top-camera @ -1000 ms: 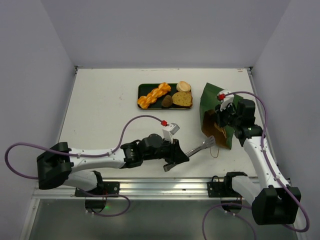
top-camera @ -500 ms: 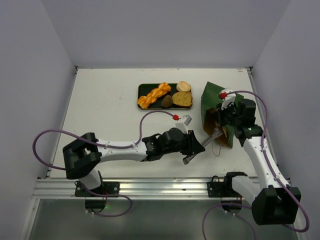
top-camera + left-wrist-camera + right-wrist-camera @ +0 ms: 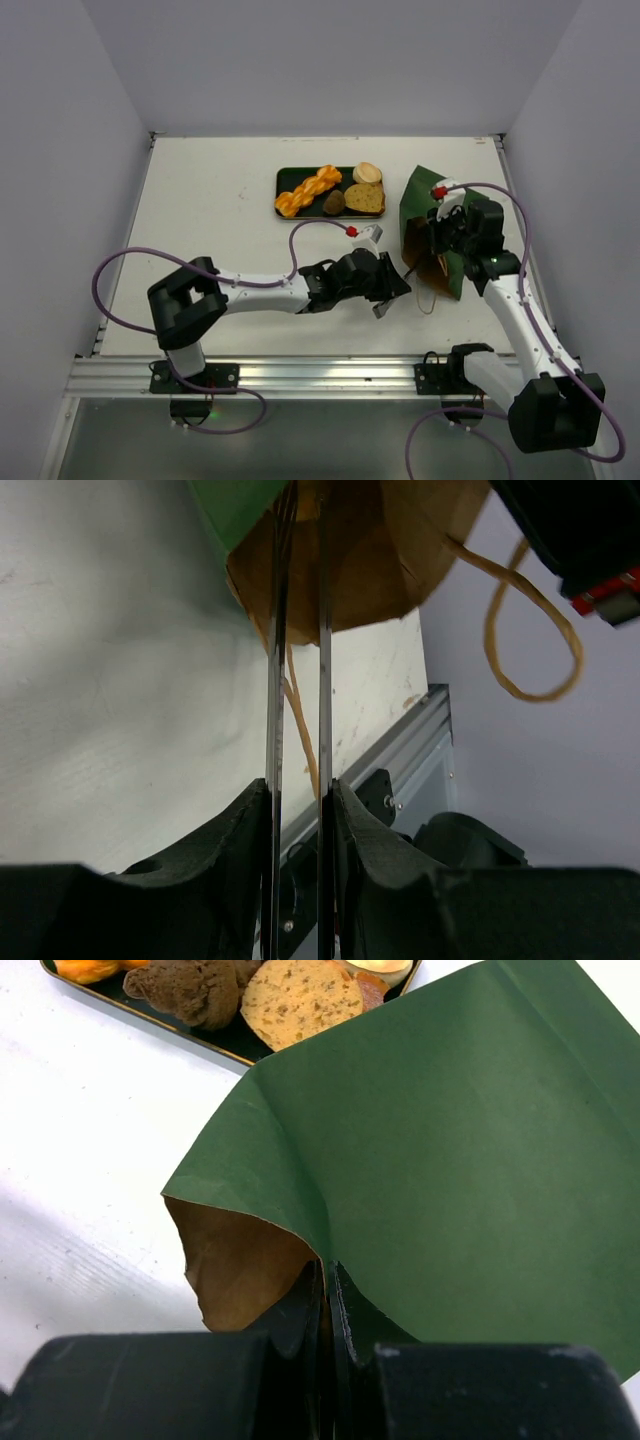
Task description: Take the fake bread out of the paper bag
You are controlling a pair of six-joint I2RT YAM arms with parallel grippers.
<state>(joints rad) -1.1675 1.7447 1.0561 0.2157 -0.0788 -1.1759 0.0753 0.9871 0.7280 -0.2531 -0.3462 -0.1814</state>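
reaching rightward, left gripper [image 3: 298,802] clamps tongs [image 3: 324,630]

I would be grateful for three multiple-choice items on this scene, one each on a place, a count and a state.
1. Where do the tips of the tongs point? A) into the paper bag B) straight up C) at the back wall
2. How many breads lie on the tray in the top view? A) two B) four C) six
3. What is the right end effector doing? A) hanging open B) gripping the tongs C) pinching the bag's edge
Key: 1 A, the left wrist view shows the blades running into the bag's brown mouth; 2 B, braided loaf, dark piece, toast slice, bun; 3 C, it is shut on the green paper.
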